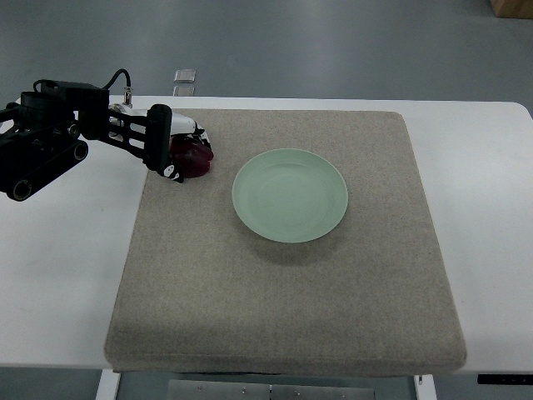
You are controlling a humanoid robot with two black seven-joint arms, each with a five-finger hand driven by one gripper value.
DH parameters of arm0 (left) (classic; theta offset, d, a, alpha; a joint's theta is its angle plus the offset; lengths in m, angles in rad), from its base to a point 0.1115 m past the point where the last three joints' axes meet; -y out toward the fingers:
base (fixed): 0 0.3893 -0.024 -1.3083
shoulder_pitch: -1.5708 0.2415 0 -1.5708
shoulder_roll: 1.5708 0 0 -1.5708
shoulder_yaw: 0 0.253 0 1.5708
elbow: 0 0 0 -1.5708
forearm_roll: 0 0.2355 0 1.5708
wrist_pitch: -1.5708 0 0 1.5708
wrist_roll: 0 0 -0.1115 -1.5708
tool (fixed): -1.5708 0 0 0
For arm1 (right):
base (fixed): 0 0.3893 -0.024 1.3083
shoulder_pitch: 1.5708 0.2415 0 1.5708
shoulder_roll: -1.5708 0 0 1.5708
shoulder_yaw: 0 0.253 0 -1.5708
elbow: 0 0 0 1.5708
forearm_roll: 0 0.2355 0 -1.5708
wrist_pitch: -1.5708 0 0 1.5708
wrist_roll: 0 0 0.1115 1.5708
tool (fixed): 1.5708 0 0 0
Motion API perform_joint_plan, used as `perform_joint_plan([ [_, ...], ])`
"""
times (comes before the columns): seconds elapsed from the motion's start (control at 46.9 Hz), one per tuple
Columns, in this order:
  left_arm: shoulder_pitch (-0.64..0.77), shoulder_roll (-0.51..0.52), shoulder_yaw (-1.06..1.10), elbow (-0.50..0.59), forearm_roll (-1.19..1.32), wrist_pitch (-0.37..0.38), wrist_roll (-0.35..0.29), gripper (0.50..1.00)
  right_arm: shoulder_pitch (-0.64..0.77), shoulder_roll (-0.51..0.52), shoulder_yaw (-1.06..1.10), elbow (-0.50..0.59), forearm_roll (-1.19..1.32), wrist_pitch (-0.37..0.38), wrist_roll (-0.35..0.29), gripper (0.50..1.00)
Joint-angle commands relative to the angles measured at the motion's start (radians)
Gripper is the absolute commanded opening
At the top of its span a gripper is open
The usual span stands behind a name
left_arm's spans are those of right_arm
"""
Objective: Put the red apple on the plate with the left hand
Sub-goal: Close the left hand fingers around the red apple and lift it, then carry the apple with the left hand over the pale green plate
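A dark red apple (195,157) sits at the far left of the grey mat, left of a pale green plate (290,194). My left hand (171,148) comes in from the left edge and its black fingers (160,137) curl around the apple's left side and top. The apple is partly hidden by the hand. I cannot tell whether it rests on the mat or is lifted a little. The plate holds nothing. The right arm is out of view.
The grey mat (283,283) covers most of the white table (500,217). A small clear object (185,75) lies on the floor beyond the table's far edge. A brown box corner (512,7) shows at the top right.
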Motion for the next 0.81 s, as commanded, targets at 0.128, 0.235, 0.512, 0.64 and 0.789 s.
perform_joint_plan([
  [0.128,-0.022,0.024,-0.039,-0.046,-0.015,0.002,-0.004,0.500,0.000,0.000,0.000,0.000,0.000,0.000,0.000,0.964],
  [0.235,-0.025,0.021,-0.069,-0.095,-0.018,0.006,-0.006,0.500,0.000,0.000,0.000,0.000,0.000,0.000,0.000,0.964],
  [0.512,-0.026,-0.028,-0.056,-0.248,-0.026,0.006,-0.004,0.500,0.000,0.000,0.000,0.000,0.000,0.000,0.000,0.964],
  [0.64,-0.025,-0.085,-0.024,-0.245,-0.015,0.004,0.000,0.500,0.000,0.000,0.000,0.000,0.000,0.000,0.000,0.964],
  [0.789,-0.022,-0.124,-0.007,-0.236,-0.012,0.006,0.006,0.500,0.000,0.000,0.000,0.000,0.000,0.000,0.000,0.964],
])
